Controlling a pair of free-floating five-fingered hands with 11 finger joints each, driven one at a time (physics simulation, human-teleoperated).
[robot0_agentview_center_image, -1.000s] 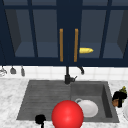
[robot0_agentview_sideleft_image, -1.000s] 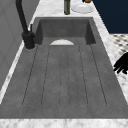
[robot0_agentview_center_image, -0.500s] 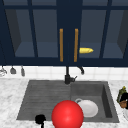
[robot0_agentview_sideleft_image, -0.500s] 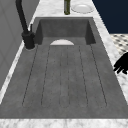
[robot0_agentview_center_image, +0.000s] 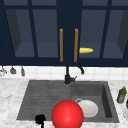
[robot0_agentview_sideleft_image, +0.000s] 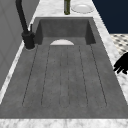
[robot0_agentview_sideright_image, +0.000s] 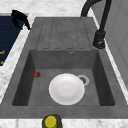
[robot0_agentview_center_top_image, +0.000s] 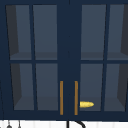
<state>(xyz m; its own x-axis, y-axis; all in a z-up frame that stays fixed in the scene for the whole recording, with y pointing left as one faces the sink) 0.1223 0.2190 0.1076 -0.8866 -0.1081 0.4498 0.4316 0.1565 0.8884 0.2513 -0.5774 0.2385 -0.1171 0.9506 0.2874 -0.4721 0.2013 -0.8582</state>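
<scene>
And here we find the left hand (robot0_agentview_center_image: 40, 119) low at the front edge of the sink, hovering just off the near rim of the drainboard (robot0_agentview_center_image: 42, 100). From the left side view, the hand (robot0_agentview_sideleft_image: 122, 63) hangs over the marble counter beside the drainboard (robot0_agentview_sideleft_image: 65, 75), fingers loose and spread, pointing down. It's open and nothing is in its grasp. We can't tell whether the fingertips touch the counter.

Right beside it in the front view sits a red ball (robot0_agentview_center_image: 67, 115), which overlaps the edge of the white plate (robot0_agentview_center_image: 90, 107). From the right side view the plate (robot0_agentview_sideright_image: 66, 88) lies flat on the basin floor, next to the drain.

The black faucet (robot0_agentview_center_image: 67, 75) stands at the back rim, between drainboard and basin. A green bottle (robot0_agentview_center_image: 121, 95) stands on the counter to the right, and a yellow object (robot0_agentview_center_image: 86, 50) rests behind the cabinet glass.
</scene>
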